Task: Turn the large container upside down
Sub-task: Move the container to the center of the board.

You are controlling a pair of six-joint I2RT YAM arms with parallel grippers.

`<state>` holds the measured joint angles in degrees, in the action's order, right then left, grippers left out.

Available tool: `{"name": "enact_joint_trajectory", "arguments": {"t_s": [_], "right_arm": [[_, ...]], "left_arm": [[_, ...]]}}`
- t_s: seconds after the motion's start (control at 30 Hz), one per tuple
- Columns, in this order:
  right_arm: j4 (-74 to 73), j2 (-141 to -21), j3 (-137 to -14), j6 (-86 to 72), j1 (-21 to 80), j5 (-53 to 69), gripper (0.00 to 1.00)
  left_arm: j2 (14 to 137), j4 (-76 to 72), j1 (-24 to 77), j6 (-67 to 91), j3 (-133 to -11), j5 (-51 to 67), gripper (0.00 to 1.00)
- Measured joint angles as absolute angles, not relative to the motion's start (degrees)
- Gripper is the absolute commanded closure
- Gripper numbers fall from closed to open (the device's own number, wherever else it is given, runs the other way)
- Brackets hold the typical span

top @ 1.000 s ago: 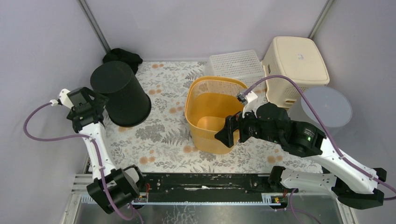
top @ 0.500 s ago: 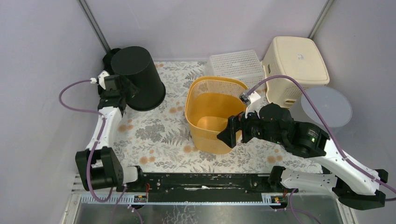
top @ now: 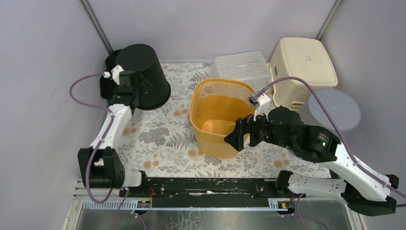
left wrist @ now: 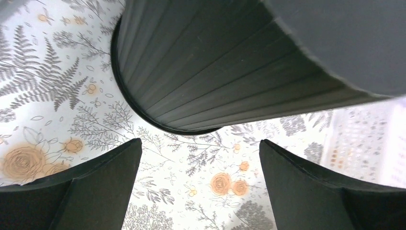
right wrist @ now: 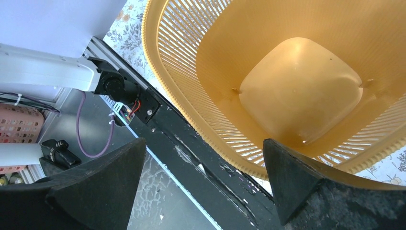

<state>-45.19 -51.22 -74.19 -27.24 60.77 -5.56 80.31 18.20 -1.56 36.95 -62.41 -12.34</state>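
Observation:
The large container, a black ribbed bin [top: 143,74], stands mouth down at the back left of the floral cloth, with its flat base up. In the left wrist view its wall [left wrist: 215,62] fills the top and its rim meets the cloth. My left gripper [top: 137,87] [left wrist: 200,143] is open just in front of it, with only cloth between the fingers. An orange slatted basket [top: 218,115] [right wrist: 297,91] sits mouth up in the middle. My right gripper [top: 238,135] [right wrist: 203,143] is open at its near rim, which passes close to one finger.
A white mesh basket [top: 242,67] and an upturned beige hamper [top: 304,67] stand at the back right, and a grey round bin stands in front of the hamper. Dark cloth [top: 106,86] lies behind the black bin. The black rail [top: 210,186] [right wrist: 191,143] runs along the near edge.
The black bin and my left arm have moved from the left side to the back left corner. The right arm has barely shifted at the orange basket.

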Motion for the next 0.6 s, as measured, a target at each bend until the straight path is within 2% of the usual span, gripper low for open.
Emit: {"name": "enact_joint_trajectory", "arguments": {"t_s": [0.17,0.3,0.47,0.6], "right_arm": [[-45.67,-50.17,-74.19,-27.46,60.77,-6.33,0.00],[-46.02,-49.50,-74.19,-27.44,60.77,-6.44,0.01],[-46.19,-48.82,-74.19,-27.44,60.77,-6.46,0.01],[-46.78,-48.34,-74.19,-27.46,60.77,-6.66,0.01]], "left_arm": [[70.78,22.48,-1.58,39.70,-62.35,-17.50,0.00],[67.31,24.73,-5.41,42.50,-60.47,-20.49,0.00],[70.26,27.83,-12.36,46.76,-57.32,-22.09,0.00],[76.31,27.90,-13.87,49.67,-58.24,-22.57,0.01]]}}
